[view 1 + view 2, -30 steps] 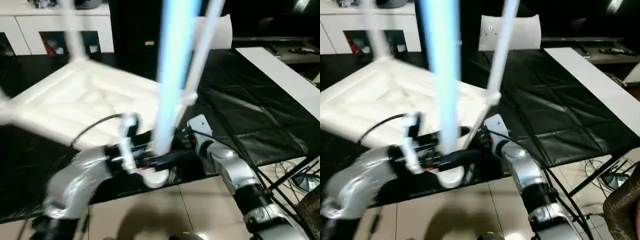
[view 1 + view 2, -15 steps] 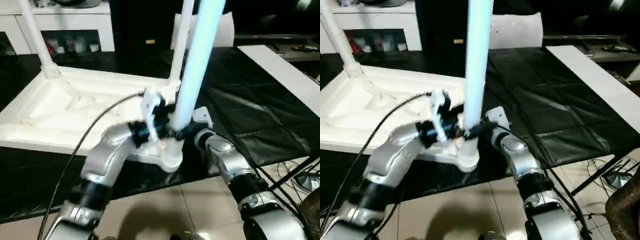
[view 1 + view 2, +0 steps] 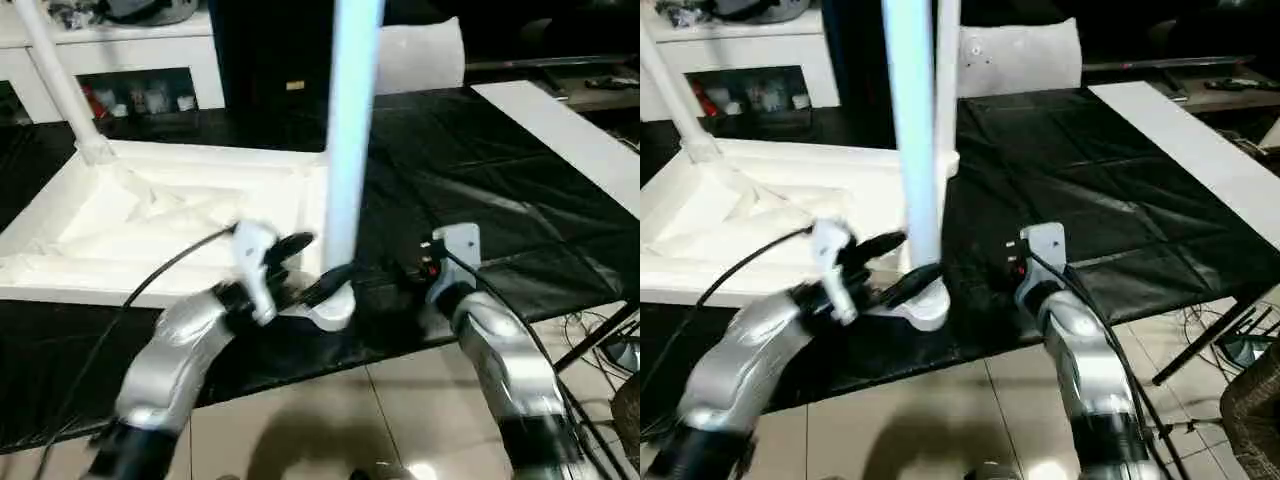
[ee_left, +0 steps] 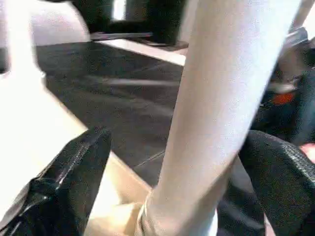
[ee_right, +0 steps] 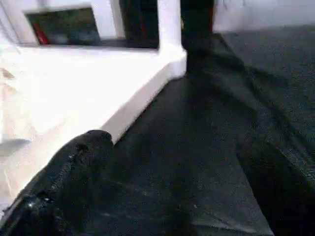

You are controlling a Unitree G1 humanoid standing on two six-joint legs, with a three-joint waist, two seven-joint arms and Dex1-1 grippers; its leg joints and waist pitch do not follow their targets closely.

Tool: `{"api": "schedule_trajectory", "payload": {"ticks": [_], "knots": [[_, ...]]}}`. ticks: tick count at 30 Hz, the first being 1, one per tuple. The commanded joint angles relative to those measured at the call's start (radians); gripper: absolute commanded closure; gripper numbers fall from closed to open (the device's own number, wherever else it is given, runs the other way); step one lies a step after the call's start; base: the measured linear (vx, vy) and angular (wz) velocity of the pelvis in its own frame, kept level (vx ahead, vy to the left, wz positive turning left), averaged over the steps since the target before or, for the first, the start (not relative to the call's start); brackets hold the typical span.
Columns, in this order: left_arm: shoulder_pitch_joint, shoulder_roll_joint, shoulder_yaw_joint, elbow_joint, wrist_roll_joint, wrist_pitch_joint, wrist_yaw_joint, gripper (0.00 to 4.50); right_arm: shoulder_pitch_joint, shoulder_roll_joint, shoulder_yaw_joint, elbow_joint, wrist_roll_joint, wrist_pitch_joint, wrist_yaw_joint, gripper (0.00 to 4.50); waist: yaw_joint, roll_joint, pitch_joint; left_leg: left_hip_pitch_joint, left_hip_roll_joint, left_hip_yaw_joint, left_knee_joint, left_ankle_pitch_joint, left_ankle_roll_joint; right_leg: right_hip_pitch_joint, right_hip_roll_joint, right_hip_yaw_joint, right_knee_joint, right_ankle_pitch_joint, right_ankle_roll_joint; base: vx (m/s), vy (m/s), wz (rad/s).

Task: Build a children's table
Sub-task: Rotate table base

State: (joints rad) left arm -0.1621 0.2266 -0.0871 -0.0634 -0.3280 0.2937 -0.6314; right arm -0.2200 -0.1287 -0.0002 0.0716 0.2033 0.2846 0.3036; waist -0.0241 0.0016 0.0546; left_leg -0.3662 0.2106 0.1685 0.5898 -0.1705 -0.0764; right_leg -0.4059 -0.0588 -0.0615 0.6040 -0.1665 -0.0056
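On the black table: upturned tabletop (image 3: 150, 215), near-corner leg (image 3: 345, 150) upright in its socket.
Left end effector (image 3: 305, 268) straddles the leg's base, fingers spread, not clamping; right end effector (image 3: 400, 272) gapes empty just beside. Light, stiff, smooth plastic: likely slippery, so grip low. Open table lies rightward.

Our left gripper (image 3: 312, 268) reaches forward with its black fingers (image 4: 78, 167) spread wide; our right gripper (image 3: 400, 272) is likewise wide open, forearm extended.
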Motion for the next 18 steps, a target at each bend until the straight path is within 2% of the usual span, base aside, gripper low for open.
{"api": "schedule_trajectory", "payload": {"ticks": [1,2,3,4,5,6,7,8,9,10,11,12,13,14,15,16,17,18], "knots": [[0.037,0.001,0.096,-0.051,0.024,0.021,0.105,0.03,0.039,-0.009,0.010,-0.120,0.048,0.036,0.023,0.00,0.002,-0.001,-0.048,0.012,0.001,-0.005,-0.061,-0.428,-0.019,0.023,-0.048,0.026,-0.123,-0.650,-0.028,0.000,0.000,0.00],[0.059,-0.016,0.126,-0.080,0.031,0.016,0.157,0.03,0.065,-0.008,0.012,-0.166,0.065,0.033,0.032,0.00,0.000,0.000,-0.044,0.013,-0.002,-0.008,-0.061,-0.446,-0.018,0.017,-0.047,0.019,-0.131,-0.693,-0.001,0.000,0.000,0.00],[0.083,-0.039,0.157,-0.108,0.059,0.000,0.223,0.03,0.088,0.005,0.009,-0.197,0.054,-0.030,0.020,0.00,-0.003,-0.006,-0.042,0.012,0.001,-0.012,-0.060,-0.465,-0.023,0.015,-0.049,0.012,-0.139,-0.725,0.023,0.000,0.000,0.00],[0.096,-0.043,0.164,-0.122,0.071,-0.006,0.253,0.03,0.098,0.013,0.006,-0.213,0.042,-0.058,0.008,0.00,-0.008,-0.004,-0.039,0.010,-0.003,-0.013,-0.059,-0.473,-0.023,0.013,-0.048,0.005,-0.145,-0.742,0.034,0.000,0.000,0.00],[0.107,-0.047,0.169,-0.134,0.085,-0.012,0.276,0.03,0.108,0.023,0.001,-0.231,0.056,-0.061,0.005,0.00,-0.015,0.000,-0.040,0.012,-0.007,-0.019,-0.059,-0.500,-0.024,0.013,-0.047,-0.007,-0.155,-0.765,0.051,0.000,0.000,0.00],[0.135,-0.058,0.178,-0.163,0.104,-0.013,0.327,0.03,0.135,0.039,-0.022,-0.293,0.129,0.053,-0.007,0.00,-0.028,-0.006,-0.036,0.014,-0.005,-0.028,-0.063,-0.539,-0.023,0.016,-0.044,-0.025,-0.164,-0.766,0.059,0.000,0.000,0.00],[0.140,-0.062,0.181,-0.170,0.107,-0.011,0.338,0.03,0.140,0.041,-0.027,-0.306,0.145,0.085,-0.012,0.00,-0.037,-0.002,-0.033,0.015,-0.006,-0.034,-0.067,-0.556,-0.020,0.023,-0.040,-0.032,-0.167,-0.745,0.056,0.000,0.000,0.00],[0.148,-0.069,0.185,-0.178,0.111,-0.008,0.354,0.03,0.148,0.044,-0.034,-0.323,0.165,0.129,-0.020,0.00,-0.047,0.008,-0.033,0.009,0.005,-0.047,-0.081,-0.603,-0.020,0.040,-0.044,-0.047,-0.167,-0.703,0.051,-0.037,0.047,-0.18],[0.163,-0.082,0.192,-0.197,0.113,-0.010,0.373,0.03,0.166,0.042,-0.032,-0.335,0.138,0.143,-0.041,0.00,-0.057,0.007,-0.026,0.007,0.022,-0.064,-0.105,-0.686,-0.025,0.056,-0.040,-0.058,-0.160,-0.637,0.035,-0.037,0.047,-0.18],[0.186,-0.094,0.186,-0.229,0.124,-0.018,0.384,0.03,0.196,0.036,-0.023,-0.346,0.095,0.143,-0.059,0.00,-0.057,0.018,-0.021,0.005,0.034,-0.072,-0.122,-0.744,-0.028,0.068,-0.040,-0.058,-0.138,-0.584,0.017,0.000,0.000,0.00],[0.194,-0.095,0.181,-0.240,0.128,-0.024,0.382,0.03,0.205,0.031,-0.016,-0.350,0.081,0.142,-0.061,0.00,-0.039,0.023,-0.010,-0.022,0.073,-0.078,-0.190,-0.868,-0.044,0.107,-0.033,-0.045,-0.036,-0.438,-0.022,-0.065,-0.004,0.03],[0.207,-0.088,0.163,-0.258,0.118,-0.023,0.358,0.03,0.218,0.028,-0.010,-0.365,0.092,0.154,-0.053,0.00,-0.007,0.007,-0.013,-0.024,0.092,-0.052,-0.212,-0.904,-0.033,0.106,-0.039,0.000,0.049,-0.294,-0.035,-0.065,-0.004,0.03],[0.224,-0.082,0.140,-0.285,0.101,-0.016,0.326,0.03,0.236,0.024,-0.001,-0.385,0.105,0.166,-0.045,0.00,0.001,-0.004,-0.001,-0.013,0.080,-0.030,-0.217,-0.916,-0.034,0.085,-0.028,0.011,0.043,-0.389,-0.028,0.000,0.000,0.00],[0.230,-0.080,0.134,-0.293,0.095,-0.012,0.315,0.03,0.242,0.023,0.002,-0.389,0.106,0.168,-0.044,0.00,0.004,-0.045,0.003,0.118,-0.027,0.009,-0.006,-0.733,-0.054,-0.086,-0.038,-0.009,-0.200,-0.973,0.065,0.001,-0.067,0.09],[0.242,-0.071,0.120,-0.308,0.080,-0.007,0.290,0.03,0.252,0.021,0.009,-0.396,0.107,0.172,-0.044,0.00,-0.027,-0.044,0.017,0.136,-0.073,-0.028,0.156,-0.400,-0.020,-0.114,-0.151,-0.002,-0.269,-1.250,0.076,0.001,-0.067,0.09],[0.254,-0.055,0.105,-0.319,0.069,-0.010,0.261,0.03,0.261,0.013,0.019,-0.401,0.105,0.181,-0.039,0.00,-0.028,-0.050,0.002,0.071,-0.060,-0.047,0.126,-0.320,-0.011,-0.029,-0.173,-0.010,-0.236,-1.205,0.076,0.005,0.047,-0.30],[0.254,-0.055,0.105,-0.319,0.069,-0.010,0.261,0.03,0.261,0.013,0.019,-0.401,0.105,0.181,-0.039,0.00,-0.023,-0.016,-0.009,0.052,-0.010,-0.065,0.011,-0.468,-0.031,0.039,-0.125,-0.081,-0.184,-0.946,0.074,0.046,0.125,-0.47],[0.267,-0.042,0.105,-0.324,0.072,-0.005,0.262,0.03,0.271,-0.002,0.032,-0.413,0.110,0.204,-0.028,0.00,-0.023,0.032,0.006,-0.038,0.053,-0.110,-0.127,-0.793,-0.042,0.125,-0.056,-0.099,-0.038,-0.589,0.047,0.046,0.125,-0.47]]}}
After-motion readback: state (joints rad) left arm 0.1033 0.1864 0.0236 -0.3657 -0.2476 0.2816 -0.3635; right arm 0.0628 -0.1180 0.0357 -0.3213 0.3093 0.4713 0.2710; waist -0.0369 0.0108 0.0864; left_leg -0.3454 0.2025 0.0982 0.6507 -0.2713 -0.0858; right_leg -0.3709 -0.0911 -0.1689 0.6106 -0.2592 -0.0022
